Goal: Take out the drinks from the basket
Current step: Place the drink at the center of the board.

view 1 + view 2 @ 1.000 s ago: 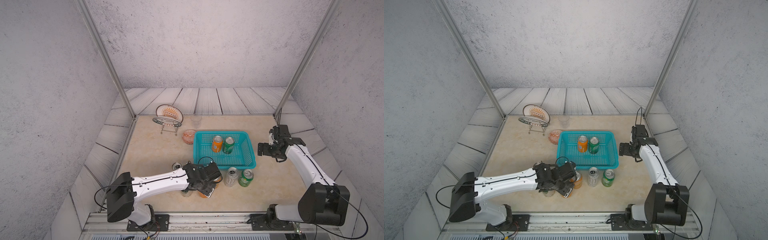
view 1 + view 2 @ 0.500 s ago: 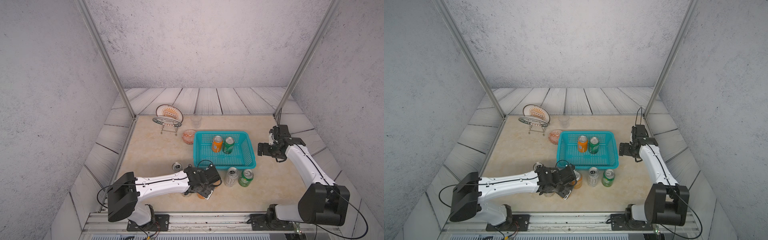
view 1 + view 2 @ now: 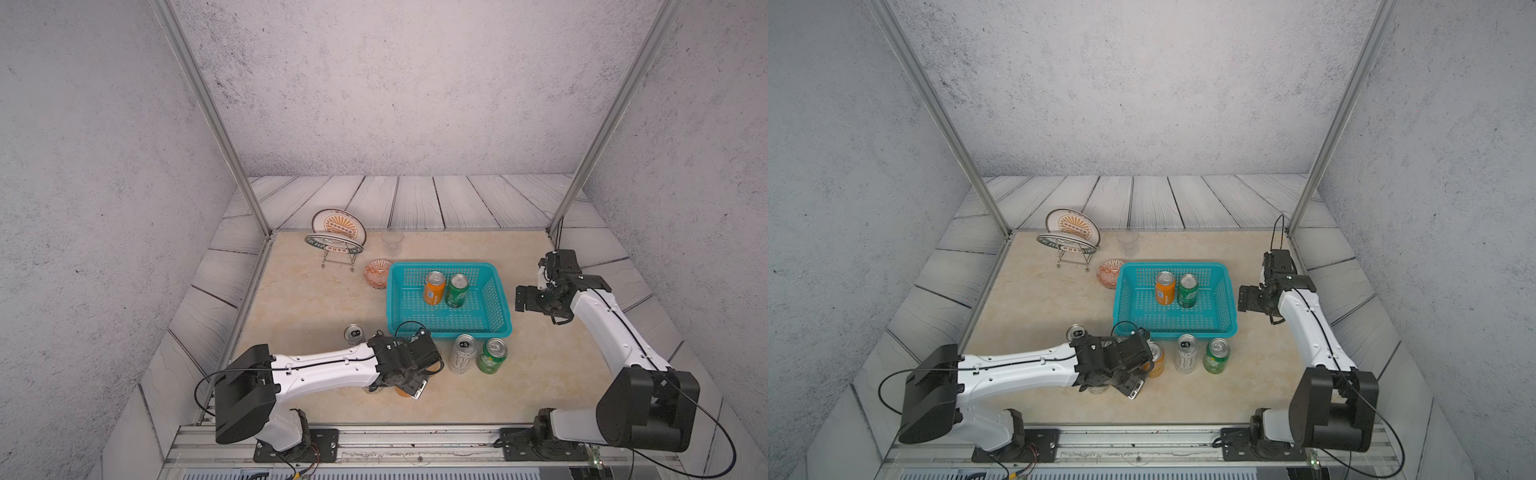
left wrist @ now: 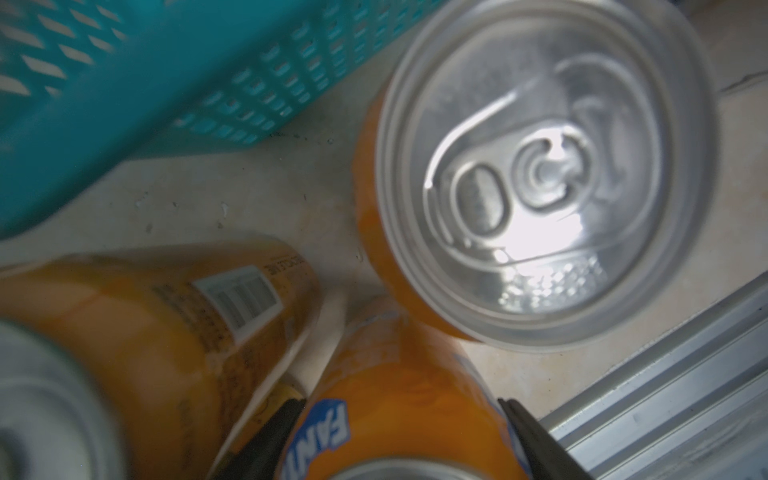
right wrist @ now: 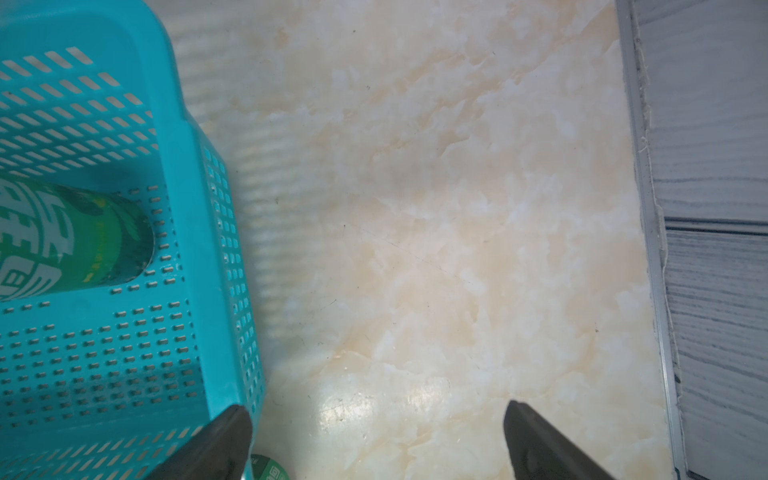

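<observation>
Centre-right in both top views: basket [image 3: 496, 295] on the table [image 3: 316, 299], orange can [image 3: 433, 287] and green can [image 3: 456, 290] upright inside, side by side toward its back wall. Just below its front rim, out on the table: silver-white can [image 3: 464, 353] and second green can [image 3: 491, 355], both upright. Left of those, the left gripper [image 4: 399, 409] straddles an orange Fanta can [image 4: 407, 365]; jaws sit close on both sides, can't tell if clamped or just clear. Third orange can [image 4: 540, 166] and fourth orange can [image 4: 166, 324] stand right next to it. Right gripper [image 5: 374, 432] hangs right of the basket over bare table, jaws wide apart.
</observation>
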Controlling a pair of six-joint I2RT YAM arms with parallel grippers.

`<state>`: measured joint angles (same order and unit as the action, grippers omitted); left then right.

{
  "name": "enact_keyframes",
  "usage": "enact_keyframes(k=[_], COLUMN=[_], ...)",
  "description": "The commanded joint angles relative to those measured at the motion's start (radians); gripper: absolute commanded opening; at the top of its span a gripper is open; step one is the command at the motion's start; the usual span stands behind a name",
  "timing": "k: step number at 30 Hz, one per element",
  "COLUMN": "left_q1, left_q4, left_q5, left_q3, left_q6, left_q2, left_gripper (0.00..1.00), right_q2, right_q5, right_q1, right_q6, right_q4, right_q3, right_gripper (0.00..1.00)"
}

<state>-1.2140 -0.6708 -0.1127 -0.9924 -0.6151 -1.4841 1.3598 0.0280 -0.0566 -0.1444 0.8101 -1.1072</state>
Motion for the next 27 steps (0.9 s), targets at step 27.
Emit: enact_keyframes(k=[27], left_q1=[-0.003], left_q4=[-0.091], left_q5=[-0.107], left_q3=[-0.060], left_q6=[0.041], left_q2=[0.152], left_gripper=[0.84], right_q2=[-0.004], right_q5=[-0.008], right_q1=[-0.004], right_q6=[0.009], right_q4=[0.003], right_q3=[0.003], right_gripper=[0.99])
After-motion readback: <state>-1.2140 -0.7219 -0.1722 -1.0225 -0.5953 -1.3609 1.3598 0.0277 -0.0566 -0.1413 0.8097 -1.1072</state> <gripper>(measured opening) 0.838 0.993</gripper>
